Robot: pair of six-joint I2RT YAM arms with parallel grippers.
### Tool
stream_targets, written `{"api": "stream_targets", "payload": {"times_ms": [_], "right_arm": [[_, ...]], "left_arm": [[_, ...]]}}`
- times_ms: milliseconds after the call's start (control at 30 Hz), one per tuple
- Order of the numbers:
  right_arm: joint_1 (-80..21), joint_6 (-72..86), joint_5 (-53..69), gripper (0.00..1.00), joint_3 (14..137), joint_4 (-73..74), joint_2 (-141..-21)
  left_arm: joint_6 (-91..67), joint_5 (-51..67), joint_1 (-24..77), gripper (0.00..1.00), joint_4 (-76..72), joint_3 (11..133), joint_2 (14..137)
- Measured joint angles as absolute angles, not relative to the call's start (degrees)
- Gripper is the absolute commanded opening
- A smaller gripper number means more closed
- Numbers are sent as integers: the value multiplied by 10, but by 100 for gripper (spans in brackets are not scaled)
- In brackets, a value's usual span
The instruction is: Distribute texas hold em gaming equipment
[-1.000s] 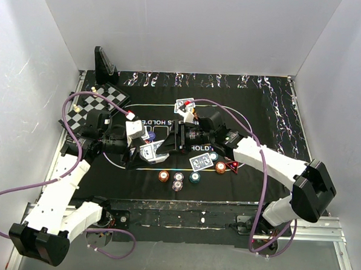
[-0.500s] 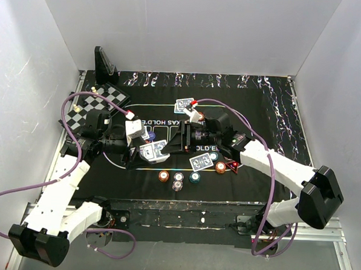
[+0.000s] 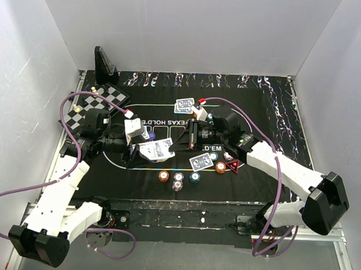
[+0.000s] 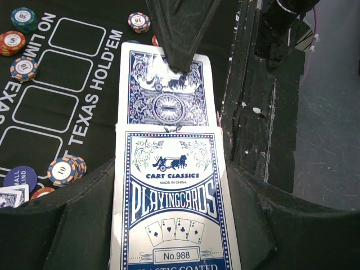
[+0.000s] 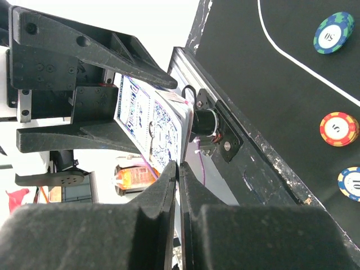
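A: Big stuff first?
B: Both arms meet over the mat (image 3: 271, 134), left of centre. Left gripper (image 3: 142, 151) clamps the box (image 4: 171, 208) by its long sides, above the worktop (image 3: 183, 205).
A: Right one?
B: Right gripper (image 4: 181, 59) is pinched almost flat on the far end of one card (image 4: 163, 98). The card sticks out past the box's far end.
A: So, drawing a card?
B: I judge so. Pull straight along the card's length, in line with the box. Any twist could bend it or drag a second card out. Left just holds steady.
A: Then where?
B: My guess is a free spot on the mat, apart from the dealt cards (image 3: 201, 162). Lower it flat before letting go.
A: Chips?
B: Chips (image 3: 178, 177) sit in a row by the mat's near edge. Pass above them, not through.
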State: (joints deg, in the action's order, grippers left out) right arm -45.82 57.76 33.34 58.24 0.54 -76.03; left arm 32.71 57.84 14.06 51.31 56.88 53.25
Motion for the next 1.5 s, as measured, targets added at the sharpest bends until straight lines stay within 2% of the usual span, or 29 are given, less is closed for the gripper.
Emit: {"api": "stream_targets", "payload": {"times_ms": [300,433,667,833,967,1433,1500], "right_arm": [[-436,571,334,9,573,23,-742],[-428,570,338,13,572,29,-738],[-416,586,356,31,554,10,-725],[-416,595,361,58,552,-1,-722],[-416,615,367,67,536,-41,-716],[-475,664,377,69,541,-118,-790],[-477,672,376,66,541,-126,-791]], "left_arm": [[321,582,141,22,505,569,524],[317,582,141,22,505,568,524],[288,596,141,19,469,550,511],[250,609,141,18,433,521,495],[235,615,141,18,415,520,495],[204,622,141,18,374,520,500],[201,622,141,18,371,520,500]]}}
